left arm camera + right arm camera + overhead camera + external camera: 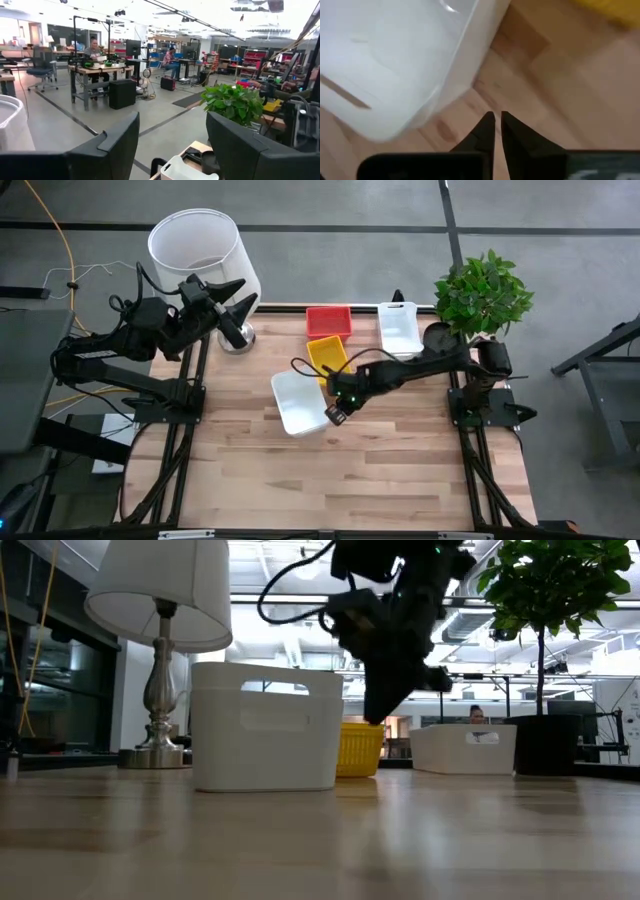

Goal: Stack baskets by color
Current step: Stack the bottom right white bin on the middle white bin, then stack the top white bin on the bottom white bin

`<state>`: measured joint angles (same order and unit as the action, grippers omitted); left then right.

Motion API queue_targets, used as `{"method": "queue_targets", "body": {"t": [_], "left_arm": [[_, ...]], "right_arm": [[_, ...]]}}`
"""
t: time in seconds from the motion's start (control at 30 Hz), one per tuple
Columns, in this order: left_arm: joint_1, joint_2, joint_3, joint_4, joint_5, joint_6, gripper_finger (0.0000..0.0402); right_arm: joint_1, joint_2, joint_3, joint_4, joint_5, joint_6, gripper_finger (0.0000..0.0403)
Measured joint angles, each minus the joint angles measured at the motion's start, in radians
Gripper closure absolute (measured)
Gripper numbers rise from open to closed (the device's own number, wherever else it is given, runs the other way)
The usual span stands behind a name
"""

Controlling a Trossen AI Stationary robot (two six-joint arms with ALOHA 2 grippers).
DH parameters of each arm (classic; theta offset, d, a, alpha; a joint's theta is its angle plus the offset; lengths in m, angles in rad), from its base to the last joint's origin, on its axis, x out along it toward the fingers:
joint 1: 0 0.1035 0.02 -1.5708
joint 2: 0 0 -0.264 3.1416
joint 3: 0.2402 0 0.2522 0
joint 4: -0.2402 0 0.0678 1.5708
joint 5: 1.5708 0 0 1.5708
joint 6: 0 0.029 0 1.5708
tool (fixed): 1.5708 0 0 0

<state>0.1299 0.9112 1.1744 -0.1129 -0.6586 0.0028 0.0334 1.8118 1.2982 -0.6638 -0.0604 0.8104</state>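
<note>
baskets lie unstacked; right end effector, fingers together and empty, hovers at the white one's 3 o'clock, apparently between grasps.

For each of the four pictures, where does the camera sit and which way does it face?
High: above the table, facing down; both arms, right end effector by a white basket.
Low: at tabletop height, facing the room; one arm beside the same basket.
Left wrist: facing the room, own fingers apart.
Right wrist: facing the table, own fingers together.
Shared: that basket.
</note>
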Motion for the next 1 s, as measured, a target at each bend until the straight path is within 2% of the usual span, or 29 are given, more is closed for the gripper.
{"method": "queue_targets", "body": {"t": [0.23,0.63,0.73,0.83,1.0], "left_arm": [[0.0,0.001,0.0,0.0,0.0,-0.036,0.0181],[0.0,0.003,0.0,-0.003,0.017,-0.079,0.0181],[0.0,0.003,0.0,-0.003,0.02,-0.079,0.0181],[0.0,0.003,0.0,-0.003,0.022,-0.079,0.0181],[0.0,0.003,0.0,-0.003,0.022,-0.079,0.0181]], "right_arm": [[0.013,0.002,-0.123,0.278,0.034,0.197,0.0396],[0.063,0.066,-0.125,0.561,-0.003,0.178,0.0402],[0.05,0.046,-0.116,0.502,-0.03,0.113,0.0402],[0.035,-0.048,-0.11,0.366,-0.011,0.037,0.0402],[0.043,-0.263,-0.107,-0.022,0.231,-0.055,0.0403]]}}
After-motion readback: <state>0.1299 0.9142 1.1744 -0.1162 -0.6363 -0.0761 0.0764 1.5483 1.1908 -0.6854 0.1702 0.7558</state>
